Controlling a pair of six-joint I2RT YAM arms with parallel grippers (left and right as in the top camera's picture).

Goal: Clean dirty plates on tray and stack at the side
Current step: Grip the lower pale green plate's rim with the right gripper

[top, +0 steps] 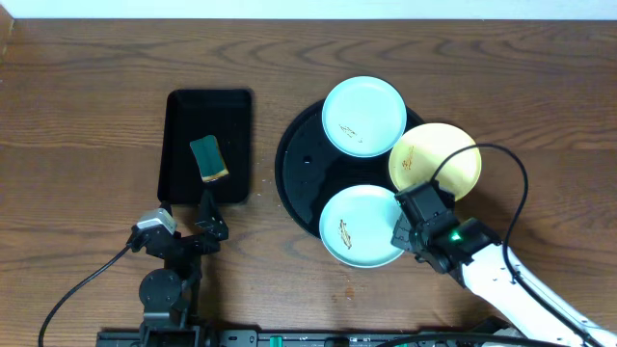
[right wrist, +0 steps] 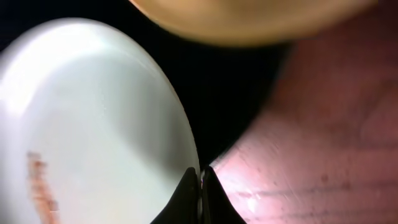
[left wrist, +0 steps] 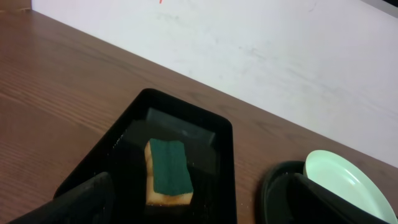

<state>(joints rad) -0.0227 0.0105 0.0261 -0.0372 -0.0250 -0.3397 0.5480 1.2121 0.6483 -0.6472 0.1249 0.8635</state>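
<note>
Three plates lie on the round black tray: a mint-blue one at the back, a pale yellow one at the right overhanging the rim, and a near mint-blue one with a brown smear. My right gripper is shut on the near plate's right rim. In the right wrist view the gripper pinches that plate's edge, with the yellow plate above. My left gripper stands open near the small tray's front edge, holding nothing.
A rectangular black tray at the left holds a green-topped sponge, seen ahead of the left fingers as the sponge. Wood tabletop surrounds both trays. A white wall lies behind.
</note>
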